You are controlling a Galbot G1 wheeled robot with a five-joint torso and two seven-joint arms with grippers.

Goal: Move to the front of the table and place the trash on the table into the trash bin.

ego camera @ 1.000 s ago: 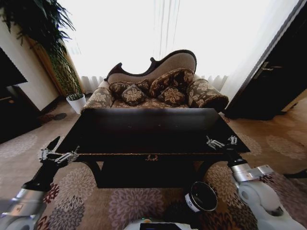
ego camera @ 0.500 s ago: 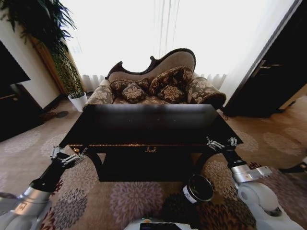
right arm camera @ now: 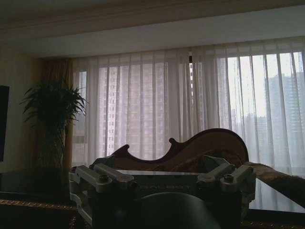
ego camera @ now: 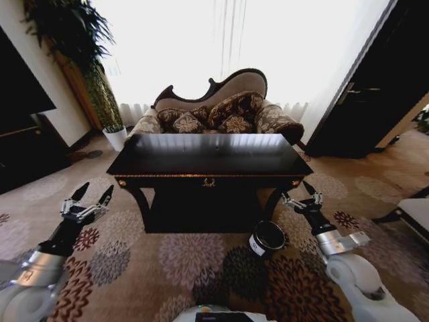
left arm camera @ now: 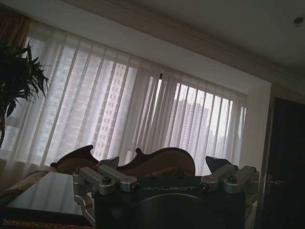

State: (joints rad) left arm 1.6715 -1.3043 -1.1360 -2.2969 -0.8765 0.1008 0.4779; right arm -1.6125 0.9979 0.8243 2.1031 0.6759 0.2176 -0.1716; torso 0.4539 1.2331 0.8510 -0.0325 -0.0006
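Dark glossy wood is what faces you: the table [ego camera: 208, 157] stands straight ahead across the patterned carpet [ego camera: 174, 268], its gold-trimmed front edge toward you and its top catching the window light. No trash can be made out on that top from the head view. You have the trash bin [ego camera: 267, 239], round and black with a white label, on the carpet near the table's front right leg, standing upright with its open mouth showing.

Your left gripper [ego camera: 88, 201] hovers over the carpet, off the table's left front corner and apart from it, fingers spread and holding nothing. Your right gripper [ego camera: 300, 195] hangs just off the right front corner, above and a little beyond the bin, likewise spread and empty.

Behind the table you see a patterned sofa [ego camera: 214, 114] with cushions, sheer curtains [ego camera: 221, 47] over a bright window, a tall plant [ego camera: 74, 40] on the left and a dark door [ego camera: 365, 87] on the right.
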